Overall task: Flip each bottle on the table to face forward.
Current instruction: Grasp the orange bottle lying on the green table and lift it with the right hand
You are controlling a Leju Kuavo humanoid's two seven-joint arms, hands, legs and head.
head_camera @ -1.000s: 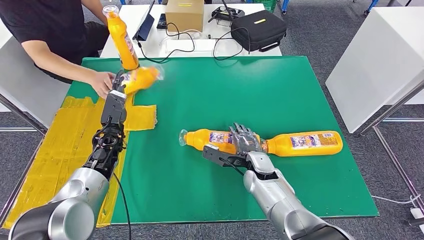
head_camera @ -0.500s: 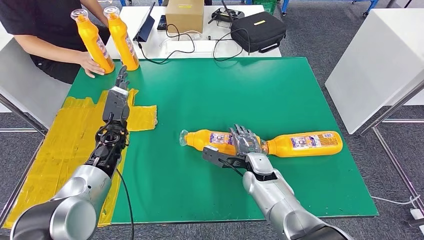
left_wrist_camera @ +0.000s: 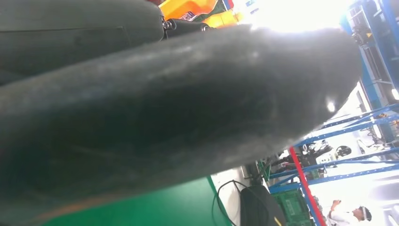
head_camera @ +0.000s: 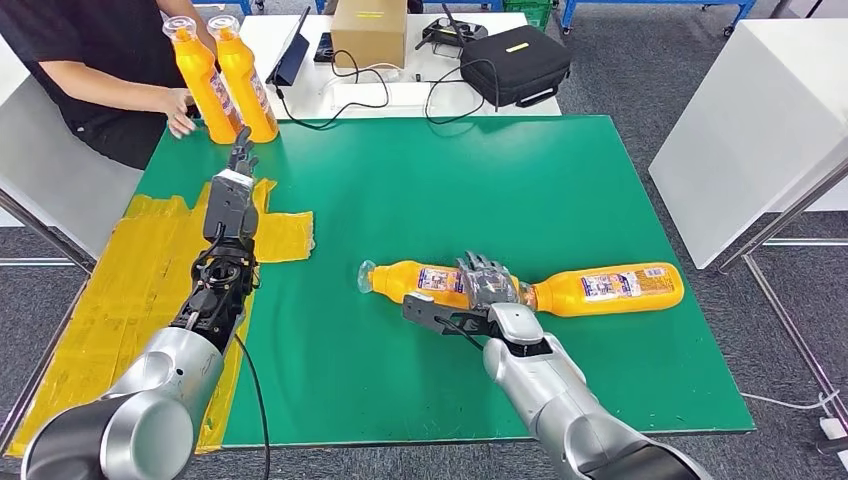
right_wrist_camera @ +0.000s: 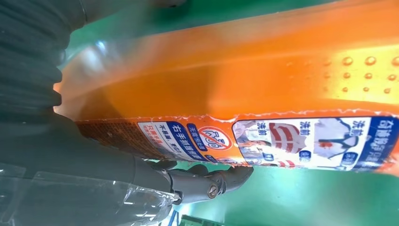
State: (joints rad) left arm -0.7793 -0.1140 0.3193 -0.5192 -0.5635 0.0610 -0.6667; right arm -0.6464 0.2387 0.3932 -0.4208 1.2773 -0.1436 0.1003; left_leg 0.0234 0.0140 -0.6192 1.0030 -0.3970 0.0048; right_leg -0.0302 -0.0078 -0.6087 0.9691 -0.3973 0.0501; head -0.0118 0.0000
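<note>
Near centre on the green table, the right hand rests open on a lying orange bottle; a second lying bottle lies just right; far left, the left hand is empty, fingers apart, near two upright bottles beside a person's hand.

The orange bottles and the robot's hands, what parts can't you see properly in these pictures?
- Near bottle, head view: its base end is hidden under the right hand.
- Same bottle, right wrist view: cut off by the edges; label print only partly readable.
- Left hand, left wrist view: blurred dark mass, finger pose unclear.
- Two upright bottles: labels too small.
</note>
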